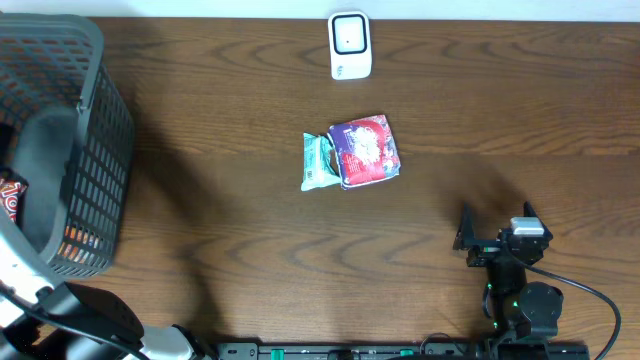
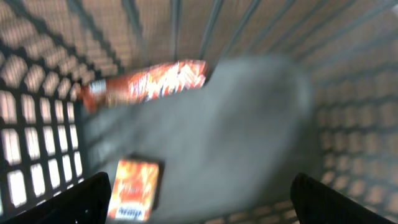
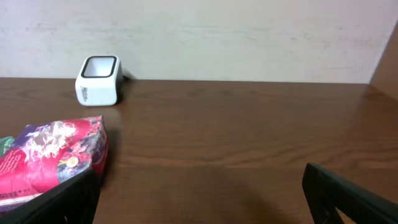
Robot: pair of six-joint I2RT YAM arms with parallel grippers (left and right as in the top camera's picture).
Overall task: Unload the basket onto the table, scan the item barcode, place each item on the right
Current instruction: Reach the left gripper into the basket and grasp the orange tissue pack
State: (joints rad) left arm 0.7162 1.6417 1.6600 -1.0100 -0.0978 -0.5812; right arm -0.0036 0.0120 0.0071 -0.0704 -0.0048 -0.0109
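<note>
A white barcode scanner [image 1: 350, 45] stands at the back of the table, also visible in the right wrist view [image 3: 98, 79]. In the table's middle lies a purple snack packet [image 1: 365, 150] [image 3: 56, 155], overlapping a green packet [image 1: 318, 162]. My right gripper [image 1: 497, 222] [image 3: 202, 205] rests open and empty at the front right, facing the scanner. Blurred in its wrist view, my left gripper [image 2: 199, 211] hangs open inside the basket [image 1: 95, 150]. Below it lie an orange box [image 2: 135, 190] near the left finger and an orange-red packet [image 2: 146, 84].
The dark mesh basket fills the table's left end and has a grey lining [image 2: 236, 137]. A red item [image 1: 10, 200] shows inside it. The left arm [image 1: 80, 315] reaches up from the front left corner. A pale wall [image 3: 249, 37] stands behind the scanner.
</note>
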